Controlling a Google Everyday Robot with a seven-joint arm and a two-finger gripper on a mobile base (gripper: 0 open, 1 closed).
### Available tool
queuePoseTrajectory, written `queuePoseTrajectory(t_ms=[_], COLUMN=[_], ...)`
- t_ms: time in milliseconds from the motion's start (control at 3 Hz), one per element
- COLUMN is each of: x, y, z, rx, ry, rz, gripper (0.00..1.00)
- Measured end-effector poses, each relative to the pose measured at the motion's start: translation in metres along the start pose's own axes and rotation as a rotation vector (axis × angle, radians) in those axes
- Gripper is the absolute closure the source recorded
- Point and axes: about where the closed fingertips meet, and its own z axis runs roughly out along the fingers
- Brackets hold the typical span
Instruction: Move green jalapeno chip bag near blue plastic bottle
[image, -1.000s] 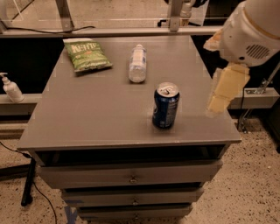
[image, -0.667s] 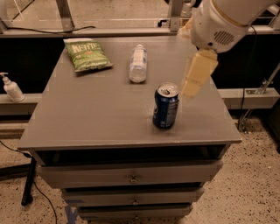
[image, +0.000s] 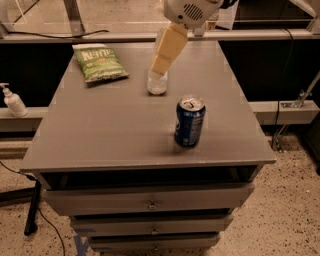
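The green jalapeno chip bag (image: 99, 62) lies flat at the far left of the grey table top (image: 100, 135), its white "Kettle" lettering facing up. The blue plastic bottle (image: 157, 83) lies on the table to the bag's right, pale and clear, its far end hidden behind my gripper. My gripper (image: 162, 64) hangs from the white arm at the top of the camera view, its cream fingers pointing down and left over the bottle. It holds nothing.
A dark blue soda can (image: 189, 122) stands upright near the table's front right. A white pump dispenser (image: 12, 100) stands on a ledge at the left. Drawers (image: 150, 202) lie below the table top. A rail runs behind the table.
My arm has swung from the right edge of the table leftward and toward the back, passing the can, and now hangs over the bottle. The bag, bottle and can have not moved.
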Motion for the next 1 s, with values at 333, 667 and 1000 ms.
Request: queuePoseTrajectory(t_ms=[333,667,1000], x=[0.0,-0.005,-0.021], y=[0.0,-0.01,-0.038], z=[0.0,0.012,0.054], rx=[0.0,0.001,0.013], ry=[0.0,-0.038,-0.113], rz=[0.0,-0.021,-0.059], gripper=[0.0,0.0,0.0])
